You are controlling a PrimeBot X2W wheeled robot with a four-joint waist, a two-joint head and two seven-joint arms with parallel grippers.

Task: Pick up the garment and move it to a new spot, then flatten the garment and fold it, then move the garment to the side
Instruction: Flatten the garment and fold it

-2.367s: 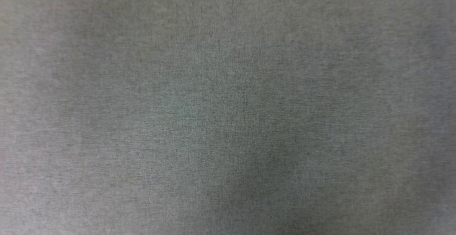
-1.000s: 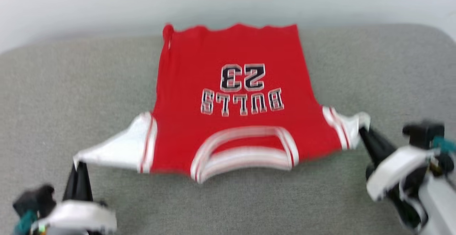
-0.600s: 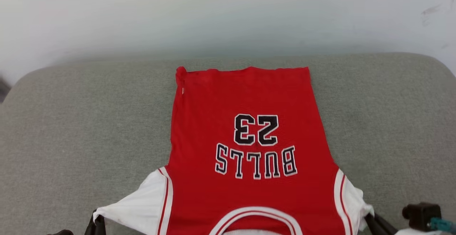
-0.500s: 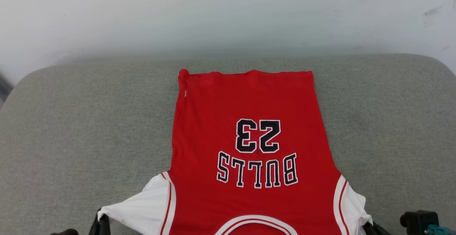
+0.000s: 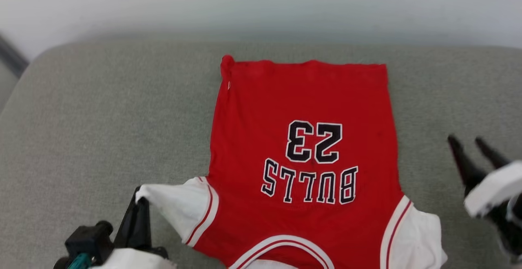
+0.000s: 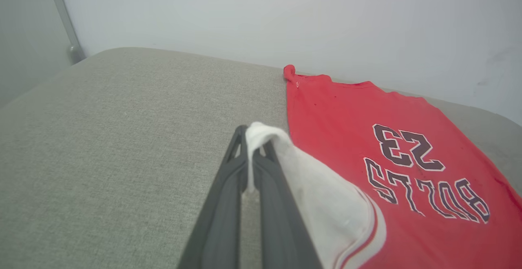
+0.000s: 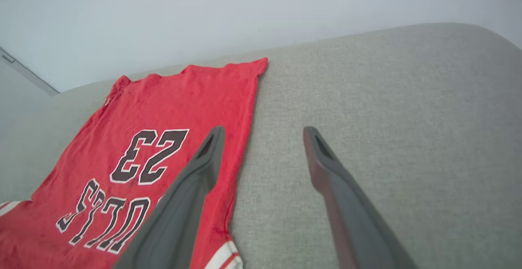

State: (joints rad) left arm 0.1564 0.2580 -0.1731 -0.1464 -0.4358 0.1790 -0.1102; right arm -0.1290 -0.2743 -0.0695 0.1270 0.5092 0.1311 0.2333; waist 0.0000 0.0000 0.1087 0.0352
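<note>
On the cushion [image 5: 102, 110], the left gripper [image 5: 139, 195] is pinching the garment [image 5: 301, 98] by its sleeve, likely stretching it flat; the right gripper [image 5: 465, 140] is hovering splayed.

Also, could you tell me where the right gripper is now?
In the head view, the right gripper is at the right edge, jaws open, over the grey fabric cushion, right of the red soft-fabric jersey.

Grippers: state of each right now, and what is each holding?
Left gripper: shut on the white sleeve tip of the garment.
Right gripper: open, fingers spread, holding nothing, beside the garment.
</note>
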